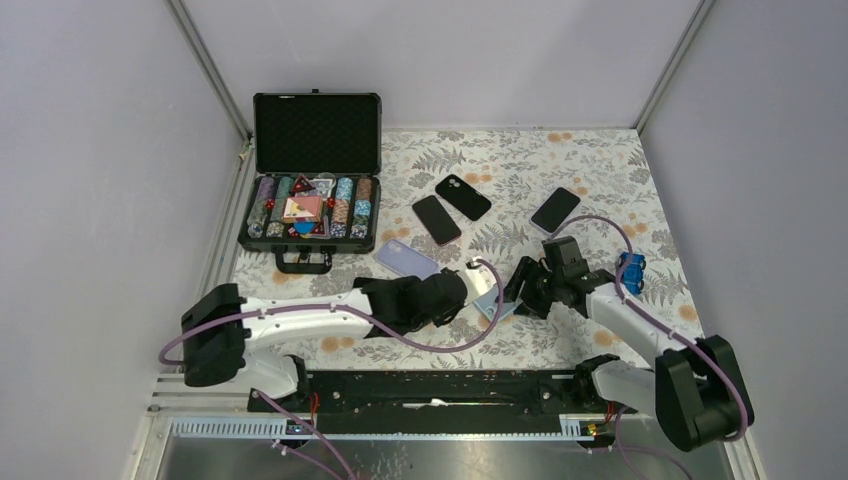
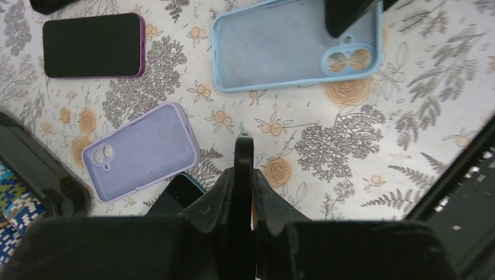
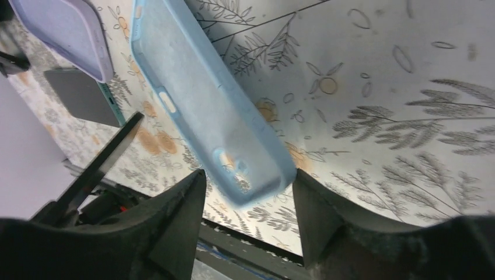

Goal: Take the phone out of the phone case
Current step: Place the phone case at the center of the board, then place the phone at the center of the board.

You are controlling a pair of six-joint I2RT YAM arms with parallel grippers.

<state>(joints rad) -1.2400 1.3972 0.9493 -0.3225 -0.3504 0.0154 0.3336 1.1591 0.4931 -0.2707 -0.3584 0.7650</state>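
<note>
A black phone (image 2: pixel 243 153) stands edge-on in my left gripper (image 2: pixel 244 174), whose jaws are shut on it well above the floral table. The empty light blue phone case (image 2: pixel 292 46) lies open side up beyond it. In the right wrist view that case (image 3: pixel 210 99) reaches down between the spread fingers of my right gripper (image 3: pixel 248 192), which is open; its near end is blurred and no finger presses on it. From above, the left gripper (image 1: pixel 455 295) and right gripper (image 1: pixel 525 285) face each other across the case (image 1: pixel 492 300).
An empty lilac case (image 2: pixel 143 149) and a teal-edged phone (image 2: pixel 175 195) lie left of the left gripper. A phone in a purple case (image 2: pixel 93 45) lies farther off. An open poker chip case (image 1: pixel 315 170) and three dark phones (image 1: pixel 463 196) sit toward the back.
</note>
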